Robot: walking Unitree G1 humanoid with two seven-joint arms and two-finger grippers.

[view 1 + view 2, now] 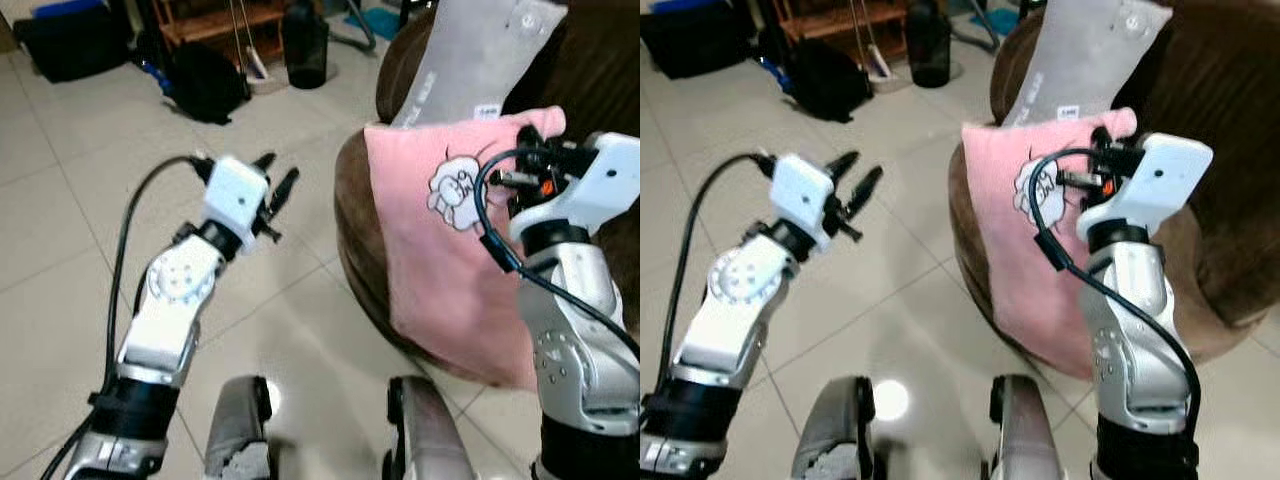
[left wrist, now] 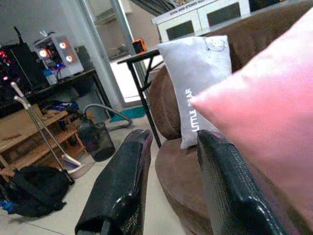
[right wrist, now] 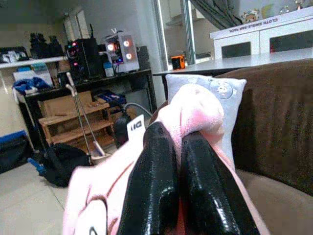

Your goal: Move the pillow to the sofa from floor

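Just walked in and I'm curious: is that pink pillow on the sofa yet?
Nearly. The pink pillow is off the floor, draped over the brown sofa's edge. The right gripper has its fingers pinched on a corner; the left gripper is open, empty. Left: settling it and releasing.

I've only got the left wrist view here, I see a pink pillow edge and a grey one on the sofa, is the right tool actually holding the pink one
Observer: Yes. The right tool is shut on the top corner of the pink pillow, with fabric pinched between its fingers.
Operator: Is the pillow off the floor?
Observer: It hangs over the front of the brown sofa. Its lower edge is mostly visible beside the right arm, so yes, it is off the floor.
Operator: And my left tool?
Observer: The left tool is open over bare tile floor, apart from the pillow.
Operator: Anything behind the pink one?
Observer: The grey pillow stands against the sofa back, just above it.
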